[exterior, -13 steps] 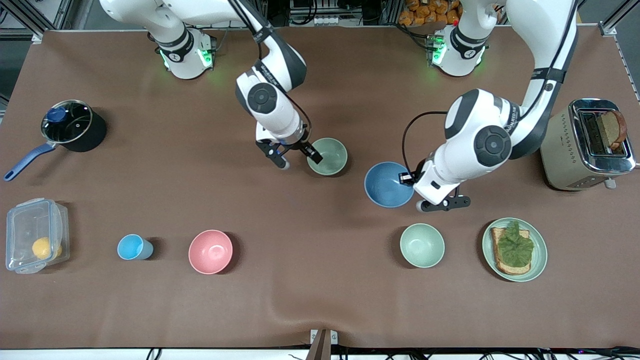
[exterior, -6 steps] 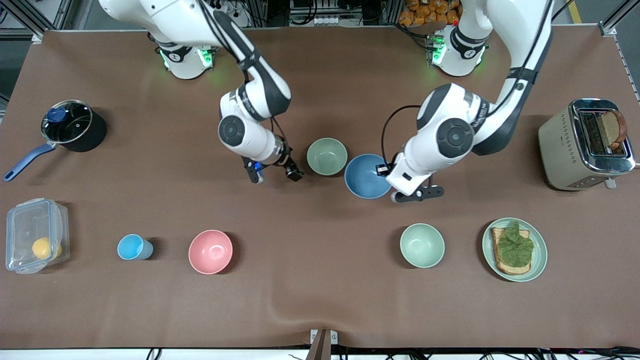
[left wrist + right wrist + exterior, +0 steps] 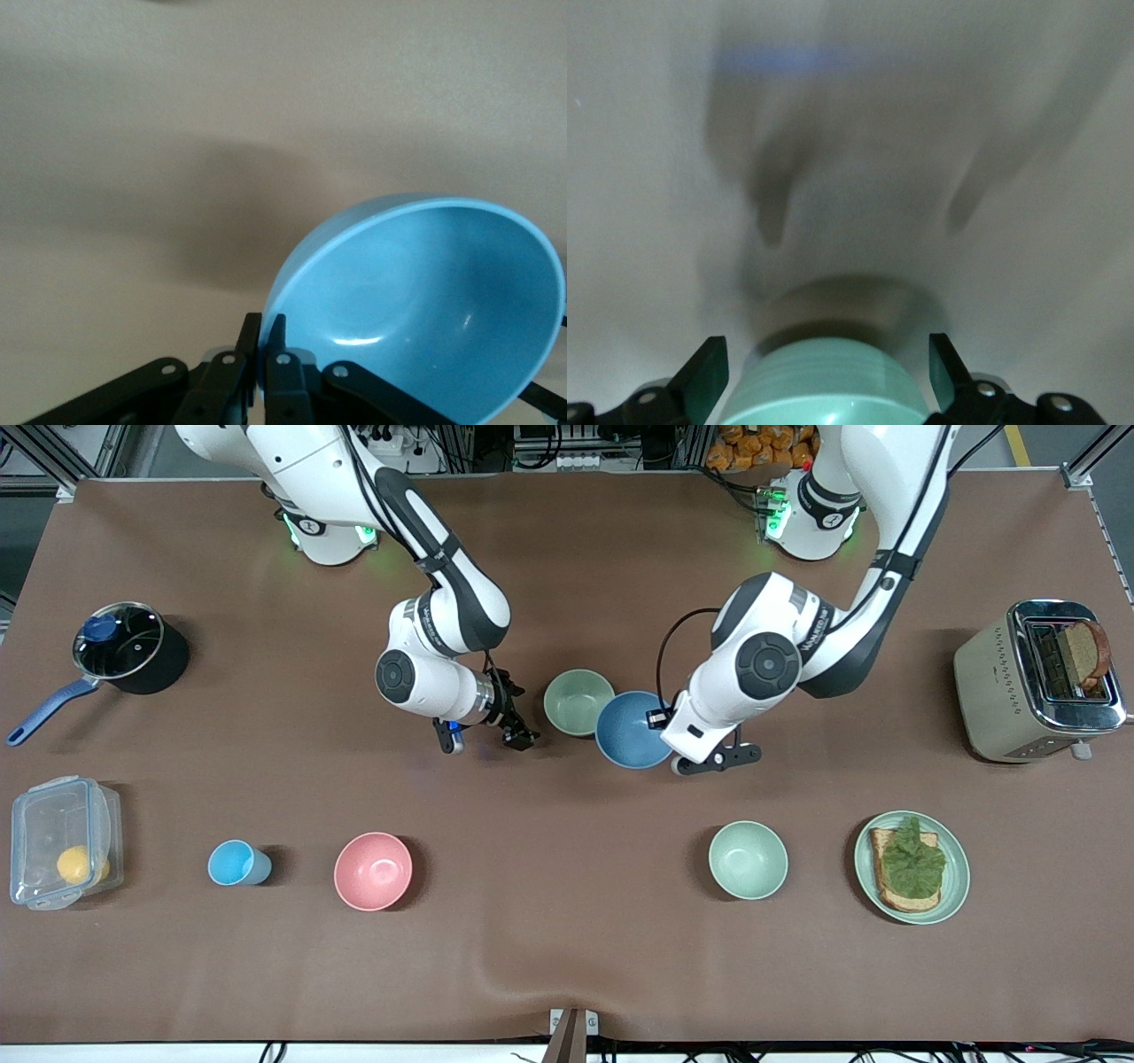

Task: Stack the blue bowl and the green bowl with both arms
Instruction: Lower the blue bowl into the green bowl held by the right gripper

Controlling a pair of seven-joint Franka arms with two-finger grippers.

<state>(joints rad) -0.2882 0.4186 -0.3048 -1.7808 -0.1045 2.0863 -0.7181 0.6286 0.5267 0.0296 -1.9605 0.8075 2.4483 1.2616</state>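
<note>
The sage-green bowl stands on the table near the middle. The blue bowl is held tilted just beside it, and its rim overlaps the green bowl's edge. My left gripper is shut on the blue bowl's rim; the left wrist view shows the fingers pinching the blue bowl. My right gripper is open and empty beside the green bowl, toward the right arm's end and apart from it. In the right wrist view the green bowl shows low between the spread fingers.
Nearer the front camera stand a pink bowl, a light-blue cup, a pale mint bowl and a green plate with toast and lettuce. A toaster, a lidded pot and a plastic box stand at the table's ends.
My right gripper has come off the green bowl's rim and moved toward the right arm's end. My left gripper has carried the blue bowl up to the green bowl.
</note>
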